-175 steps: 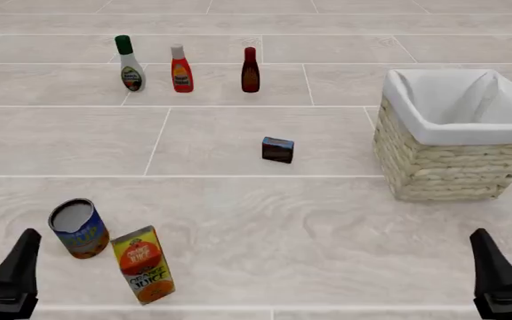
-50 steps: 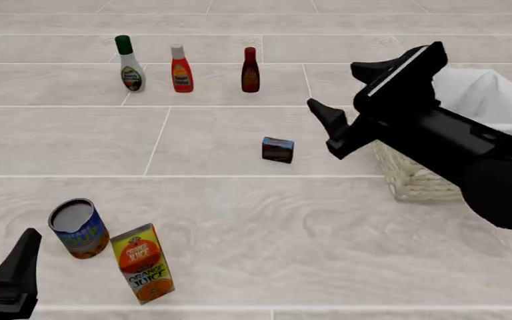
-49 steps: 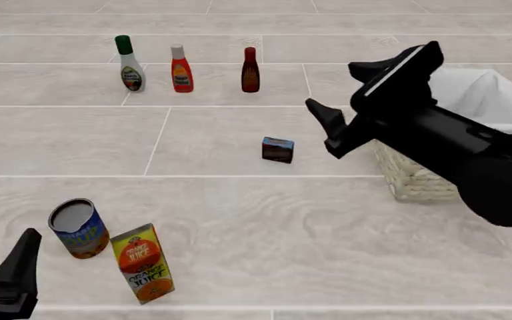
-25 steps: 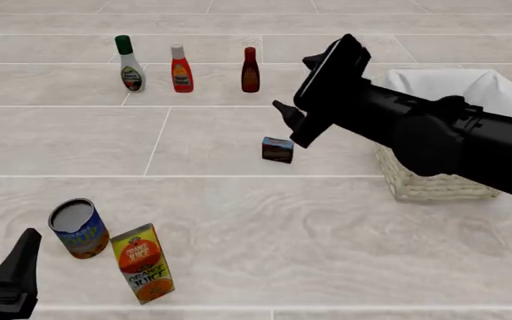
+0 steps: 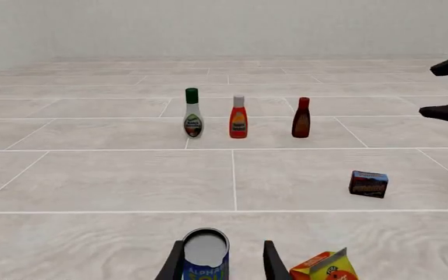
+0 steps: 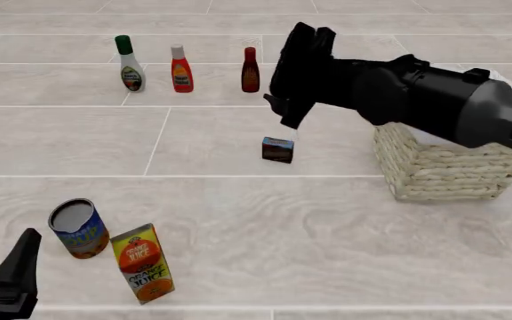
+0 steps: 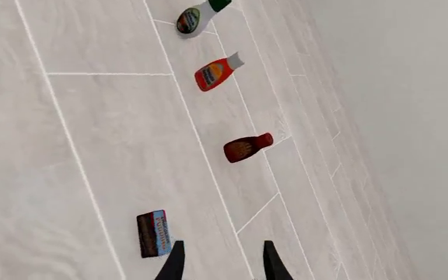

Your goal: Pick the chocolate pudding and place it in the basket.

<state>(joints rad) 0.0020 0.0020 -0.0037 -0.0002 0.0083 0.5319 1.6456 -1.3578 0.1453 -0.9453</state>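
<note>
One arm near: right gripper [image 6: 285,112] spread, empty, just above-behind pudding [image 6: 277,150] | pudding mid-table, standing, left of basket [image 6: 439,175] | left gripper [image 6: 11,280] far off, spread

A pale wood-grain tiled table [image 6: 238,220] is seen, with white seams dividing its top. The chocolate pudding [image 6: 277,150] is set upright on it, just below and slightly nearer than the tips of the right gripper [image 6: 290,122]. Beyond that gripper, three bottles are stood in a row: a dark brown bottle [image 6: 251,70] closest to it, a red bottle [image 6: 181,69] further to its left, and a white green-capped bottle [image 6: 130,64] furthest left. The basket [image 6: 443,170] is placed on the table to the gripper's right. Well to its left and nearer, a blue can [image 6: 78,229] and a tilted orange juice carton [image 6: 143,264] are found side by side, close to the left gripper [image 6: 11,280].
</note>
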